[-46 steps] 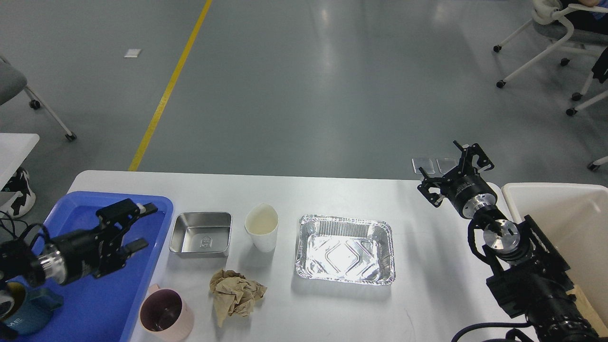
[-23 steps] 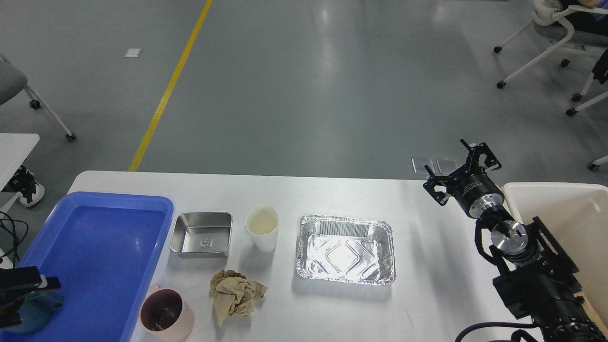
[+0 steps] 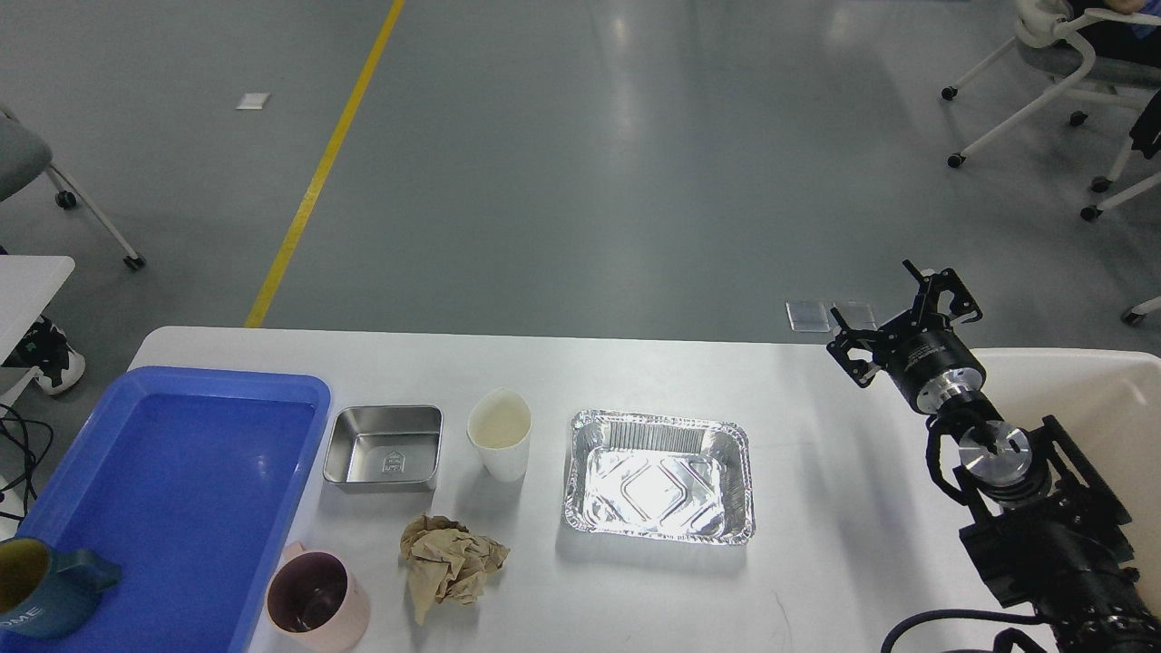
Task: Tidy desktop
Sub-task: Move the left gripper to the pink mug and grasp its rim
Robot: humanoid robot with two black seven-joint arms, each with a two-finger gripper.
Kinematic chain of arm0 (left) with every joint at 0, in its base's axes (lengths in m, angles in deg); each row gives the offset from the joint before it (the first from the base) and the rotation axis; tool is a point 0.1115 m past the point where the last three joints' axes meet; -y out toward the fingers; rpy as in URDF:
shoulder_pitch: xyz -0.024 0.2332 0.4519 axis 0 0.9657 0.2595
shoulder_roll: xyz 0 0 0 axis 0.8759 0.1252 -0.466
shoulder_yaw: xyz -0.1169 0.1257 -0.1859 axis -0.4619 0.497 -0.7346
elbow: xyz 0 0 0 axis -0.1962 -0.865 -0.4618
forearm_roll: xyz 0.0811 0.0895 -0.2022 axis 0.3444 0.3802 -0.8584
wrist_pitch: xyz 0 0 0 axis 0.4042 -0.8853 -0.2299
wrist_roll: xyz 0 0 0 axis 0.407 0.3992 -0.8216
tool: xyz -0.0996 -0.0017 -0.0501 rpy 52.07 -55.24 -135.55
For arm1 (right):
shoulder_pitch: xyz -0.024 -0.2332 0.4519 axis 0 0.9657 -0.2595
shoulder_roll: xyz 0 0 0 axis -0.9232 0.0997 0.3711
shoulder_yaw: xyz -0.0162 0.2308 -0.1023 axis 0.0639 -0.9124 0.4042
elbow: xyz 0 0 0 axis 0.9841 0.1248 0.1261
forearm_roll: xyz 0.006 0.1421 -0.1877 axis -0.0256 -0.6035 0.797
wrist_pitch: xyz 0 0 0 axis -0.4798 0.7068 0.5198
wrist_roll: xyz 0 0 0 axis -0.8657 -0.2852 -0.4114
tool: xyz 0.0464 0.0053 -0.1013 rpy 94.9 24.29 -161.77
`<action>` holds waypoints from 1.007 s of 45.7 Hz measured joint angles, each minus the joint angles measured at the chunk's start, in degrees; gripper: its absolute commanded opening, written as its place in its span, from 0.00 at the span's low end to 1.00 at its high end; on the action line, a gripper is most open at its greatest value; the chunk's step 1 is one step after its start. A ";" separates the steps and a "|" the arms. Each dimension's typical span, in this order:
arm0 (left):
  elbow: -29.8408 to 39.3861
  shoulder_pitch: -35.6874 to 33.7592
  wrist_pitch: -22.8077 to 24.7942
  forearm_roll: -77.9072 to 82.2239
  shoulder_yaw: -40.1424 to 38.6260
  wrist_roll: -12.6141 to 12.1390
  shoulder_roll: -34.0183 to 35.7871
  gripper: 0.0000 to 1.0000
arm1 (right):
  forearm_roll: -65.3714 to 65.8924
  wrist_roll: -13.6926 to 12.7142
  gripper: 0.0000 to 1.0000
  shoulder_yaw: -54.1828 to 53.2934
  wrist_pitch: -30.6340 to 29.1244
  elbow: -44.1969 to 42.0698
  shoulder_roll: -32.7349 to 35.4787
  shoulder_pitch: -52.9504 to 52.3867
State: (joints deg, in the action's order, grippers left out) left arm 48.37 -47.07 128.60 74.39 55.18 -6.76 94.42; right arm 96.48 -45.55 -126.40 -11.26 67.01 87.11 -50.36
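The white desktop (image 3: 816, 508) carries a small steel tin (image 3: 385, 446), a white paper cup (image 3: 500, 433), a foil tray (image 3: 659, 475), a crumpled brown paper (image 3: 448, 562) and a pink mug (image 3: 317, 603) at the front. A dark blue mug (image 3: 41, 588) stands in the blue tray (image 3: 181, 472) at its near left corner. My right gripper (image 3: 907, 317) hovers open over the desktop's far right edge, holding nothing. My left gripper is out of view.
A cream-white bin (image 3: 1079, 399) stands just right of the desktop, beside my right arm. Wheeled chairs (image 3: 1070, 82) are on the grey floor at the far right, another chair (image 3: 36, 172) at the left. A yellow floor line (image 3: 317, 172) runs behind.
My left arm has pulled back out of view off the left edge, leaving the dark blue mug standing in the blue tray. My right gripper has drifted a little rightward.
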 measured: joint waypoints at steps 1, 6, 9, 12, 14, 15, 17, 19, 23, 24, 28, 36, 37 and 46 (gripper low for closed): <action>-0.06 -0.41 0.31 0.00 0.01 -0.13 0.04 0.97 | 0.00 0.00 1.00 0.01 -0.01 0.03 0.00 0.00; -0.16 -1.44 0.75 0.00 -0.11 -0.93 -0.08 0.97 | 0.00 0.00 1.00 0.11 -0.04 0.31 0.00 0.00; -0.17 -1.54 0.52 0.01 -0.55 -1.54 -0.26 0.97 | 0.00 0.00 1.00 0.13 -0.04 0.36 0.00 0.00; -0.35 -1.70 0.29 0.17 -1.07 -1.93 -0.86 0.97 | 0.00 0.00 1.00 0.14 -0.05 0.36 0.00 0.00; -0.73 -1.85 0.17 0.66 -1.62 -2.29 -2.32 0.97 | 0.00 0.00 1.00 0.14 -0.05 0.41 0.00 0.07; -1.01 -1.90 0.13 1.10 -1.98 -2.57 -3.35 0.97 | -0.01 0.00 1.00 0.14 -0.05 0.46 0.00 0.15; -1.70 -1.99 0.13 2.54 -3.06 -3.59 -6.05 0.97 | 0.00 0.00 1.00 0.14 -0.05 0.54 0.00 0.42; -2.43 -2.03 0.20 4.17 -4.17 -4.89 -8.65 0.97 | 0.00 0.00 1.00 0.14 -0.05 0.58 0.00 0.66; -3.62 -2.07 0.55 7.81 -5.71 -8.46 -14.97 0.97 | 0.00 0.00 1.00 0.11 -0.05 0.65 0.00 1.23; -3.72 -2.07 0.63 8.49 -5.84 -9.19 -16.32 0.97 | 0.00 0.00 1.00 0.09 -0.05 0.66 0.00 1.40; -4.05 -2.07 0.78 11.03 -6.08 -11.64 -21.25 0.97 | -0.01 0.00 1.00 0.05 -0.05 0.70 0.14 1.84; -6.20 -2.15 1.21 16.76 -6.07 -12.95 -29.28 0.97 | -0.01 0.00 1.00 0.02 -0.39 0.70 0.91 2.23; -6.59 -2.21 1.30 17.54 -6.05 -12.97 -30.13 0.97 | 0.00 0.00 1.00 0.02 -0.57 0.70 0.93 2.35; -9.69 -4.31 4.30 23.44 -5.53 -13.01 -37.83 0.97 | -0.01 0.00 1.00 -0.07 -1.33 0.49 0.96 2.89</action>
State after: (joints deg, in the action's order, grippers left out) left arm 38.68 -51.38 132.90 97.83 49.65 -19.77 56.58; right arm 96.47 -45.55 -126.47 -12.59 67.50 88.07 -47.48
